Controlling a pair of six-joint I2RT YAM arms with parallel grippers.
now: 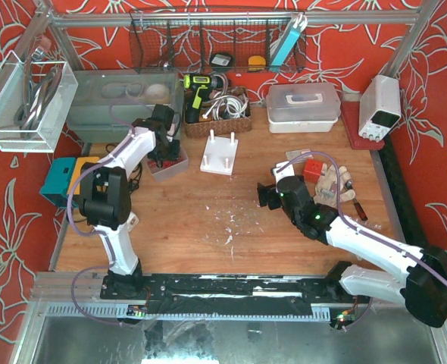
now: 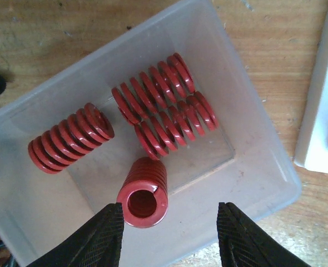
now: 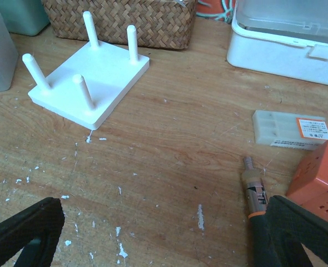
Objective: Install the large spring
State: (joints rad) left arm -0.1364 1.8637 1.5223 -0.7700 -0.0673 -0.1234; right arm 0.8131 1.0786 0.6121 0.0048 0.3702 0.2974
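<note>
Several large red springs lie in a clear plastic bin [image 2: 253,167] on the table's left side. One spring [image 2: 143,192] points its open end up at the camera. It sits just ahead of my left gripper [image 2: 169,228], nearer the left finger [image 2: 105,233]. That gripper is open and empty over the bin [image 1: 169,161]. The white peg base [image 1: 220,154] with its upright pegs stands mid-table, also in the right wrist view [image 3: 89,78]. My right gripper [image 1: 267,196] is open and empty, well above bare wood [image 3: 164,239], to the right of the base.
A wicker basket [image 3: 119,19] and a white lidded box [image 3: 289,39] stand behind the base. A tool with an orange band [image 3: 254,194], an orange block [image 3: 319,178] and a small white case [image 3: 289,129] lie by my right finger. A power supply [image 1: 380,106] is at far right.
</note>
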